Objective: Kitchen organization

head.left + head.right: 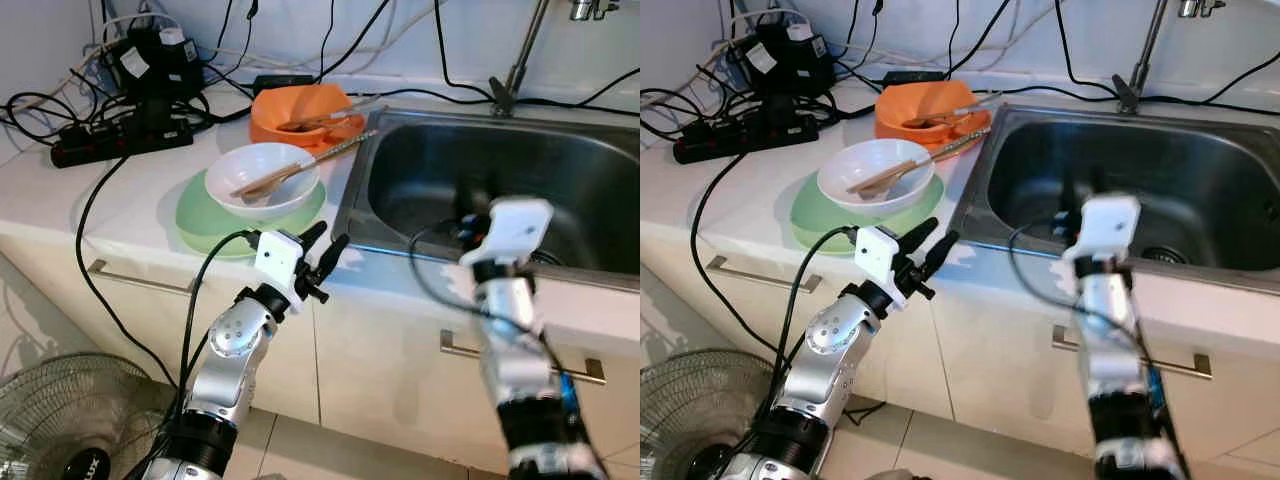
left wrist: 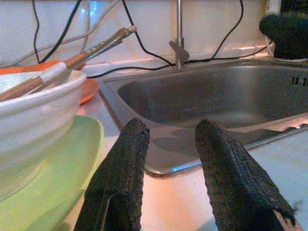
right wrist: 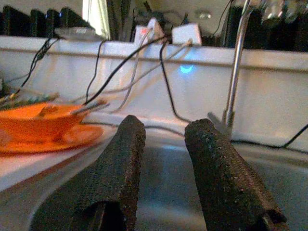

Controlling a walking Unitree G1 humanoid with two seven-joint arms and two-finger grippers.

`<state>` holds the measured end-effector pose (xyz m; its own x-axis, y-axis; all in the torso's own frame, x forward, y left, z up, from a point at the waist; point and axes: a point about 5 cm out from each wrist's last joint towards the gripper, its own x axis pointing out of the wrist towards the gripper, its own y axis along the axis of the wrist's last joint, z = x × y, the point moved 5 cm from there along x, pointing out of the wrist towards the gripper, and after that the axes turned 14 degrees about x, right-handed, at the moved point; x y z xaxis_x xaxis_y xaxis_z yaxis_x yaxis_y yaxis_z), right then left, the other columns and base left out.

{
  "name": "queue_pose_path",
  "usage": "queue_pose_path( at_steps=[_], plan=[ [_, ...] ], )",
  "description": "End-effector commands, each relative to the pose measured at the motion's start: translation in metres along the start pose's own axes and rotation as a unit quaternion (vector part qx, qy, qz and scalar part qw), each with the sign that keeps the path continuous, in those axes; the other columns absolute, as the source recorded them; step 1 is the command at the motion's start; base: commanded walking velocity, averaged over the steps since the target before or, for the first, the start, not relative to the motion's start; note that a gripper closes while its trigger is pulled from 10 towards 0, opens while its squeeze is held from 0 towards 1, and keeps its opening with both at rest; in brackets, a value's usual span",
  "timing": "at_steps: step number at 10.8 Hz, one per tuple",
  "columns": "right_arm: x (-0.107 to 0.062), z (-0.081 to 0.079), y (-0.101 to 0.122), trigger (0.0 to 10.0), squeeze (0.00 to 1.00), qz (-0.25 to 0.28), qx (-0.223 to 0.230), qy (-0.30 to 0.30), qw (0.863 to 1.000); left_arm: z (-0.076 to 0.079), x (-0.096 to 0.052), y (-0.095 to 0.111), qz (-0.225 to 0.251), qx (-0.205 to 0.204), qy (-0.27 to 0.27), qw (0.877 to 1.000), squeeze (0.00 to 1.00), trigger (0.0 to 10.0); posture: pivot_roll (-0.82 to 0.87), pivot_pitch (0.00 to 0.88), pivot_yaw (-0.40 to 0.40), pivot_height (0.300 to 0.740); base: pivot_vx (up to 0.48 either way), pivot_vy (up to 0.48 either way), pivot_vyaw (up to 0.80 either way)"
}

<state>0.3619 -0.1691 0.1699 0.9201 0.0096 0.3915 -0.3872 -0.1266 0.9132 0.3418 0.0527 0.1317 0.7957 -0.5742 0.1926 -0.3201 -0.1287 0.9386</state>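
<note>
Beside the sink (image 1: 480, 170), white bowl (image 1: 262, 178) sits on green plate (image 1: 205, 215), on table. Left pincer (image 1: 322, 252) apart, empty, near; right pincer (image 3: 163, 144) apart over sink. Approach bowl rim low, avoid chopsticks (image 1: 300, 165).

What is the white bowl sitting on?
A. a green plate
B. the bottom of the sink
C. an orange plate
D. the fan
A. The white bowl, with chopsticks resting in it, sits on the green plate on the counter, beside the sink.
</note>
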Motion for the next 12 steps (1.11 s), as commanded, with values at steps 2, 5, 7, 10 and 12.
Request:
queue_pose_path(
  at_steps=[2, 5, 7, 10, 12],
  plan=[
    [0.000, -0.006, 0.006, 10.0, 0.00, 0.004, 0.006, 0.002, 1.000, -0.006, 0.003, 0.003, 0.006, 0.007, 0.011, 1.000, 0.00, 10.0, 0.05, 0.000, 0.064, 0.740, 0.000, 0.000, 0.00],
    [-0.007, -0.012, -0.009, 10.0, 0.00, -0.018, 0.020, -0.009, 1.000, -0.023, 0.008, 0.017, 0.024, 0.034, 0.070, 0.997, 0.00, 10.0, 0.05, 0.000, 0.066, 0.740, 0.000, 0.000, 0.00],
    [-0.009, -0.022, -0.014, 10.0, 0.00, -0.028, 0.033, -0.005, 0.999, -0.026, 0.018, 0.056, 0.077, 0.079, 0.064, 0.992, 0.00, 10.0, 0.06, 0.000, 0.067, 0.740, 0.000, 0.000, 0.00],
    [-0.010, -0.027, -0.019, 10.0, 0.00, -0.035, 0.040, -0.007, 0.999, -0.028, 0.031, 0.097, 0.117, 0.156, 0.050, 0.979, 0.01, 10.0, 0.07, 0.000, 0.069, 0.740, 0.000, 0.000, 0.00],
    [-0.009, -0.029, -0.019, 10.0, 0.00, -0.037, 0.042, -0.007, 0.998, -0.035, 0.037, 0.100, 0.099, 0.198, 0.059, 0.973, 1.00, 10.0, 0.06, 0.000, 0.070, 0.740, 0.000, 0.000, 0.00]
  ],
)
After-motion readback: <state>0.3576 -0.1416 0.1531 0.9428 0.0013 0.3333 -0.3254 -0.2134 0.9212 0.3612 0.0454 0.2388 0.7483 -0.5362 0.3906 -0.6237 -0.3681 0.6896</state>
